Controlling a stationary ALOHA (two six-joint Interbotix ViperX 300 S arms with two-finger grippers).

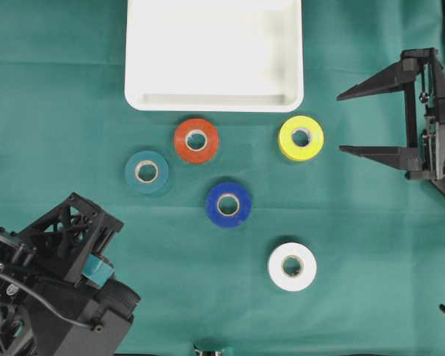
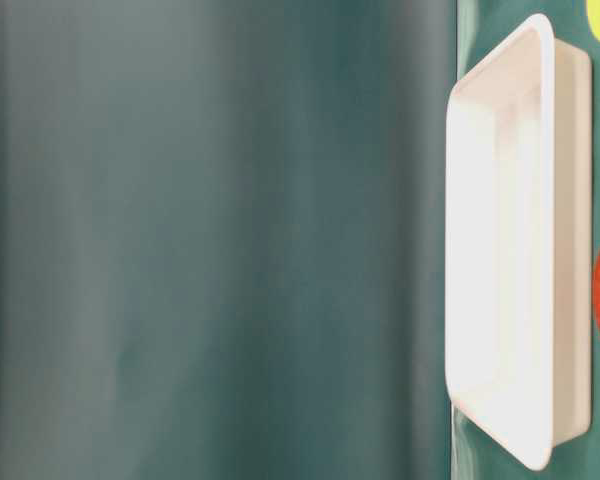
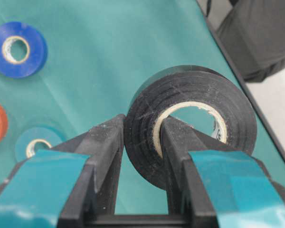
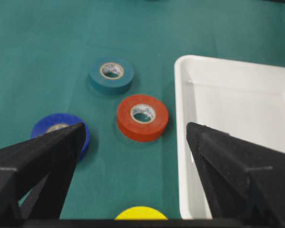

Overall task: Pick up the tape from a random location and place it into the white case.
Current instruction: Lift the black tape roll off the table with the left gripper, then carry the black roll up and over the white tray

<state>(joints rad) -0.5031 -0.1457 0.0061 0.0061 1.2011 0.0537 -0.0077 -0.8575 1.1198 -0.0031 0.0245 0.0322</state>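
Item: black tape roll (image 3: 190, 118), held at the near left corner of the table, well apart from the white case (image 1: 213, 98) at the far edge. The left gripper (image 3: 141, 142) was closed on its wall, one finger (image 3: 173, 147) through the core, the other outside. Judged light, stiff and slightly grippy; the wall pinch suited it. The right gripper (image 1: 371, 120) stood wide open, holding nothing. Five more rolls lay flat nearby: orange (image 1: 196, 140), teal (image 1: 146, 171), blue (image 1: 228, 204), yellow (image 1: 301, 137), white (image 1: 291, 266).
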